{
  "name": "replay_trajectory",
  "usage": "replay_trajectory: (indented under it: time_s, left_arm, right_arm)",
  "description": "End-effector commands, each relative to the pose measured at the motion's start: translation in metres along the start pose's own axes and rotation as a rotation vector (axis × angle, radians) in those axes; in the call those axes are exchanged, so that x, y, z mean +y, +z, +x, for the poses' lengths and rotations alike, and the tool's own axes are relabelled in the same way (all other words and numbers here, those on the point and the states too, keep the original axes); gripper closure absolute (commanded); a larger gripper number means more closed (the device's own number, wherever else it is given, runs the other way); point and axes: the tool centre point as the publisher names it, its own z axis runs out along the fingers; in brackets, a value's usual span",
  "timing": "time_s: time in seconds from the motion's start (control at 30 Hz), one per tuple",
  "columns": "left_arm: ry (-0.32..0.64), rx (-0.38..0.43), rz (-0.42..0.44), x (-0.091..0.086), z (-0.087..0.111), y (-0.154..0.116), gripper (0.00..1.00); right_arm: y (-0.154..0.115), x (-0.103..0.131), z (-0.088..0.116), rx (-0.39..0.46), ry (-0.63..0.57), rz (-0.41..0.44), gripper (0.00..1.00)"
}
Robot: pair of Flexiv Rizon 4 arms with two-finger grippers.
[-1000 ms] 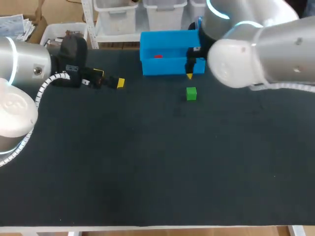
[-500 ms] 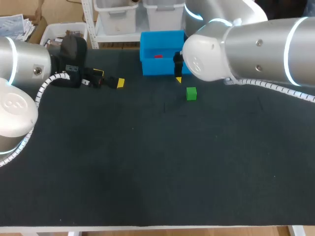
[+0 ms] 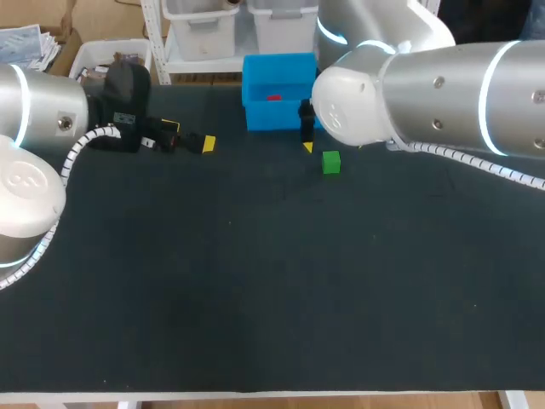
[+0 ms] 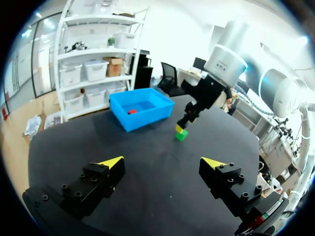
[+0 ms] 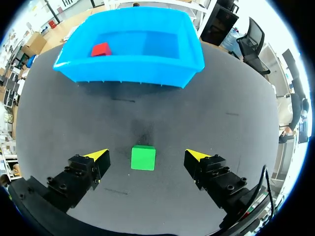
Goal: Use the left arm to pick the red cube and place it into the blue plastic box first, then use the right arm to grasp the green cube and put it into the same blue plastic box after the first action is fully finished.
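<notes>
Between the right end effector's (image 5: 147, 154) spread fingers the green cube (image 5: 143, 158) sits on the tabletop (image 5: 231, 113), the blue plastic box (image 5: 129, 69) (red cube (image 5: 101, 49) inside) ahead; the left end effector (image 4: 163, 162) gapes empty.

I read the black worktop (image 5: 236, 113) under my right jaws as matt, finely grained, cloth-like. The blue plastic box (image 5: 133, 71) ahead is smooth and glossy. The small green cube (image 5: 143, 158) between them looks matt.

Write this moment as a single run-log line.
red cube: inside blue plastic box | green cube: on black table, untouched, beneath open right gripper | left gripper: open, empty
</notes>
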Motion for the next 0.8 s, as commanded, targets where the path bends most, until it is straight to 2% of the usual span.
replay_trajectory:
  time_s: [0.03,0.23,0.8]
  left_arm:
    - [0.002,-0.010,0.007,0.002,0.002,-0.001,0.00]
    - [0.002,-0.010,0.007,0.002,0.002,-0.001,0.00]
    - [0.002,-0.010,0.007,0.002,0.002,-0.001,0.00]
  right_arm:
    - [0.008,0.004,-0.002,0.004,-0.005,0.003,0.00]
    - [0.021,0.003,-0.002,0.011,-0.013,0.002,0.00]
    - [0.032,0.001,-0.006,0.011,-0.012,-0.001,0.00]
